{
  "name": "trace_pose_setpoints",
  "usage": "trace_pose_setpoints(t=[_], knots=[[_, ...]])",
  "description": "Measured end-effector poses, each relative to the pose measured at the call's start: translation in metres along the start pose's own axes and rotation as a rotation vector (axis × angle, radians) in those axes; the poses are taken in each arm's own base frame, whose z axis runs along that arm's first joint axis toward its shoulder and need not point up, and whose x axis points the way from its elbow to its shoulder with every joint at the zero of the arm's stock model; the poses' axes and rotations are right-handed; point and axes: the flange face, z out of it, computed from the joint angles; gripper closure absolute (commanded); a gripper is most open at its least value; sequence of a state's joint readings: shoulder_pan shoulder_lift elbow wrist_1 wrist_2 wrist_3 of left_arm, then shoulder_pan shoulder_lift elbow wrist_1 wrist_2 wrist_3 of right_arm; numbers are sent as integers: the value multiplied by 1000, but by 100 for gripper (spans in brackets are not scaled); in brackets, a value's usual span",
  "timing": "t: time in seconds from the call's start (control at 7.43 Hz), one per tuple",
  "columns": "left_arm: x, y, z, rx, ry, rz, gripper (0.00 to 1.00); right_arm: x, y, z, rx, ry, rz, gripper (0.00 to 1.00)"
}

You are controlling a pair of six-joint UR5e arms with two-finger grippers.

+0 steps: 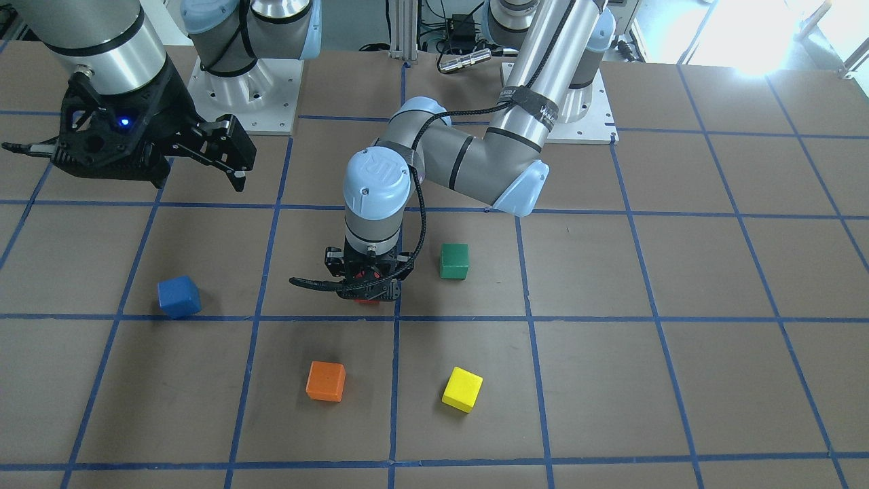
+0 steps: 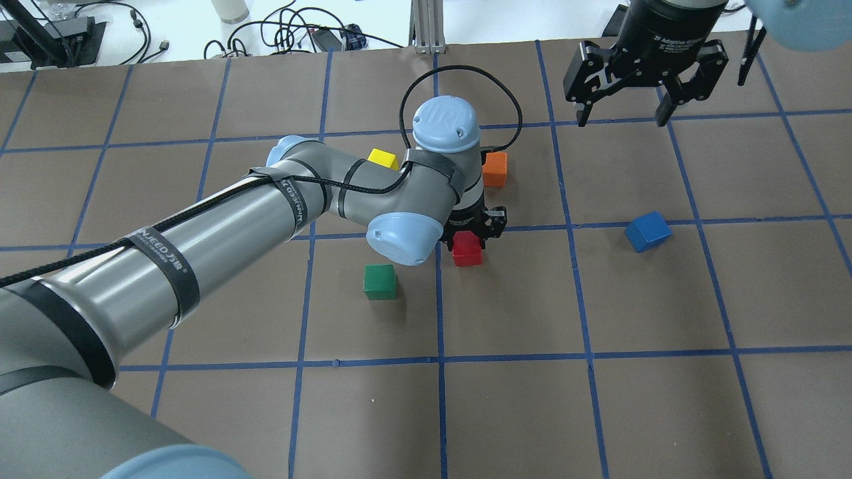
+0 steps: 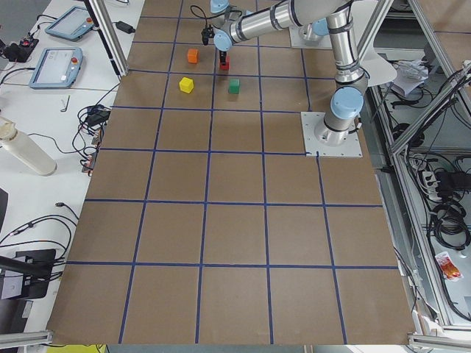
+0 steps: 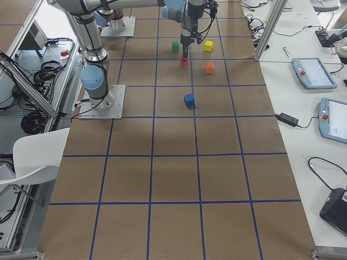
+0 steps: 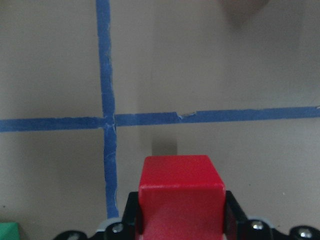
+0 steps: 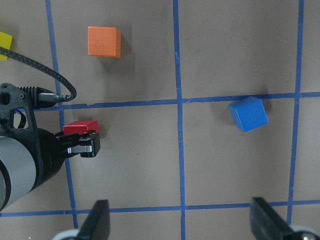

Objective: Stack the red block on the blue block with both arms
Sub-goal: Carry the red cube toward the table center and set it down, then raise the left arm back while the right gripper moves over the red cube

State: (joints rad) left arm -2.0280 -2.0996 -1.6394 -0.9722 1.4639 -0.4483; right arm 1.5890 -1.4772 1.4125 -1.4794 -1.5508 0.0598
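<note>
The red block (image 5: 181,190) sits between the fingers of my left gripper (image 2: 470,234), which is opening around it at or just above the table, near a crossing of blue tape lines. The block also shows in the overhead view (image 2: 467,251) and the right wrist view (image 6: 81,127). The blue block (image 2: 647,231) lies alone on the table, well to the right of the red one; it also shows in the front view (image 1: 179,297) and the right wrist view (image 6: 248,113). My right gripper (image 2: 622,110) hangs open and empty, high above the table beyond the blue block.
A green block (image 2: 380,281) lies near the left arm's elbow. An orange block (image 2: 494,169) and a yellow block (image 2: 384,158) lie just beyond the left wrist. The brown table (image 2: 599,399) is gridded with blue tape.
</note>
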Motion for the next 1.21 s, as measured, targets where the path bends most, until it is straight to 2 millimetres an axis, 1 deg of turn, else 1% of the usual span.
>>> trace_pose_setpoints(t=[0.13, 0.27, 0.4, 0.54, 0.67, 0.81, 0.94, 1.08, 1.21], knots=[[0, 1, -5, 13, -12, 1, 0, 0, 0, 0, 1, 0, 0, 0], [-4, -1, -16, 42, -38, 2, 0, 0, 0, 0, 2, 0, 0, 0], [-17, -7, -33, 70, -52, -4, 0, -1, 1, -1, 2, -1, 2, 0], [-44, -20, -59, 92, -52, -17, 0, -3, 1, 0, -3, -3, 11, 0], [-81, -35, -92, 109, -46, -36, 0, -8, 3, 7, -15, -7, 19, 0], [-122, -45, -127, 120, -46, -50, 0, -18, 5, 21, -19, -11, 11, 0], [-163, -50, -161, 125, -51, -58, 0, -37, 9, 43, -1, -12, -12, 0], [-201, -49, -195, 131, -57, -65, 0, -61, 13, 71, 26, -13, -42, 0], [-234, -44, -229, 126, -62, -67, 0, -82, 14, 103, 40, -16, -67, 0]])
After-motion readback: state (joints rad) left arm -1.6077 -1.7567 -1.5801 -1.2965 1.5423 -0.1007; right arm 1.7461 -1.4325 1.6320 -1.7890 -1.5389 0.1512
